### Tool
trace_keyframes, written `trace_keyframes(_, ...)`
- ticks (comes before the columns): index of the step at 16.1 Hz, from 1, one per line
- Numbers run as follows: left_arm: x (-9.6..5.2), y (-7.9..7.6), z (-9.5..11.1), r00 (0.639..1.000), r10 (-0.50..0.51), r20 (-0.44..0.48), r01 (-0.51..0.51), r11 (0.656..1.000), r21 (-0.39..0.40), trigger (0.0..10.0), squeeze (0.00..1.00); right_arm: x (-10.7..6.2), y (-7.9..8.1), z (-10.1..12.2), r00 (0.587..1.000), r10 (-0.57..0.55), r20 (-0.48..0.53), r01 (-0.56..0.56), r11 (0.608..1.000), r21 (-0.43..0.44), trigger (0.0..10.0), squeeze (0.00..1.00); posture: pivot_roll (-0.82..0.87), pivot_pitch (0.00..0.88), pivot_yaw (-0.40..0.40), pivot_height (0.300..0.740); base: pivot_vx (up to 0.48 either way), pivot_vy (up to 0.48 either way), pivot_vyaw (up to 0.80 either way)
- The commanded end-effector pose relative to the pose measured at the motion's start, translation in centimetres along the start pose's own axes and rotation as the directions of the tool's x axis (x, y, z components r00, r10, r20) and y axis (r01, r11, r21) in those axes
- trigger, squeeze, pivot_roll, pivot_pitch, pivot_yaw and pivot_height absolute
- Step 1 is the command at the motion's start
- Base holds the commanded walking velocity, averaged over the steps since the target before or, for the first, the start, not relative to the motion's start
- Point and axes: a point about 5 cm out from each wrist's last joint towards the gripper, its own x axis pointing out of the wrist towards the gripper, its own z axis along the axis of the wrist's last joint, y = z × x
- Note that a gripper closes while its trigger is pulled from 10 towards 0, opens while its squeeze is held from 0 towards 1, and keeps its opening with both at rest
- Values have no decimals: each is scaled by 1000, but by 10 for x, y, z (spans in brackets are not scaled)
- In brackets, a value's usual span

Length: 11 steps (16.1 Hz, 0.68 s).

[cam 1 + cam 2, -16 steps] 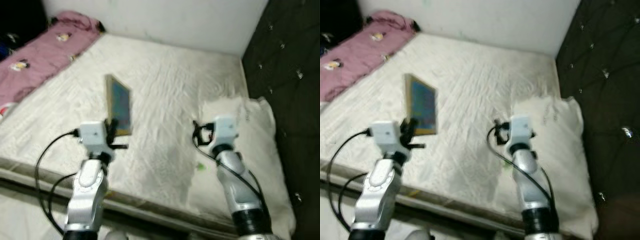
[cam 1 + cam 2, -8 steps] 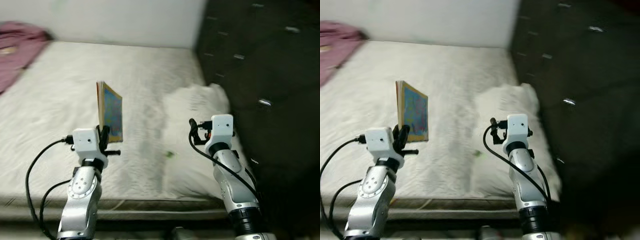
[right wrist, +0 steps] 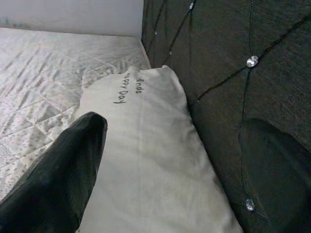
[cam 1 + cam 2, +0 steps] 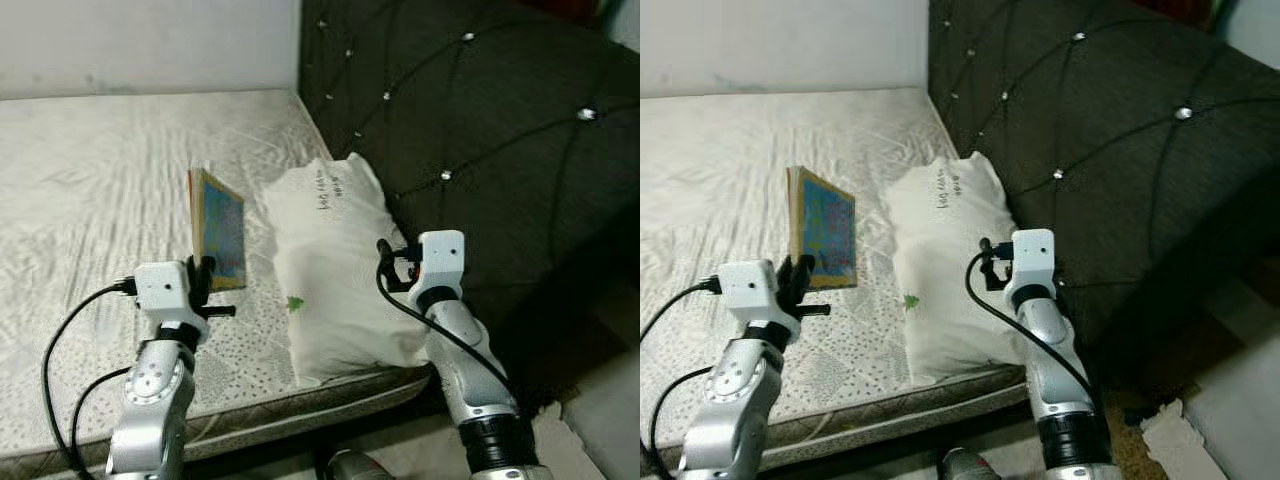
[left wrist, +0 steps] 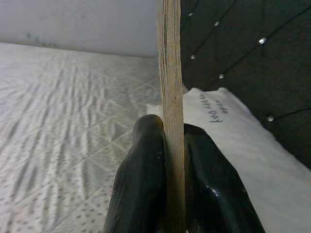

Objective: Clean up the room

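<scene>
My left gripper [image 4: 206,281] is shut on the lower edge of a thin book [image 4: 218,228] with a blue cover, held upright above the white mattress [image 4: 90,170]. In the left wrist view the book's edge [image 5: 170,73] stands between the two black fingers [image 5: 143,170]. My right gripper [image 4: 386,266] hovers open over the near end of a white pillow [image 4: 330,250]. In the right wrist view its fingers [image 3: 63,179] spread wide, and nothing is held between them.
A dark tufted headboard [image 4: 480,120] rises right of the pillow [image 3: 146,145]. A small green tree print is on the pillow's left edge. The mattress edge [image 4: 250,415] runs just in front of me. Crumpled white paper [image 4: 1168,428] lies on the floor at lower right.
The camera has swung to the right: the pink blanket has left the picture and the headboard and pillow have come to the middle. The left gripper still holds the book.
</scene>
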Motion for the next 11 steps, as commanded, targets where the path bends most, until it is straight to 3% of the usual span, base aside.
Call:
trace_keyframes(1,0,0,13,998,-1,66,1,1000,8,10000,0,1,0,1,1000,2,-2,-2,1000,-3,10000,0,101,17,-43,740,0,0,0)
trace_keyframes(5,-2,3,17,996,42,81,-46,998,50,10000,0,2,2,7,1000,14,16,-14,1000,-3,10000,0,100,34,-43,740,0,0,0)
trace_keyframes(11,-7,11,15,995,80,64,-81,997,20,10000,0,-2,5,7,999,26,27,-27,999,31,10000,0,102,49,-46,740,0,0,0)
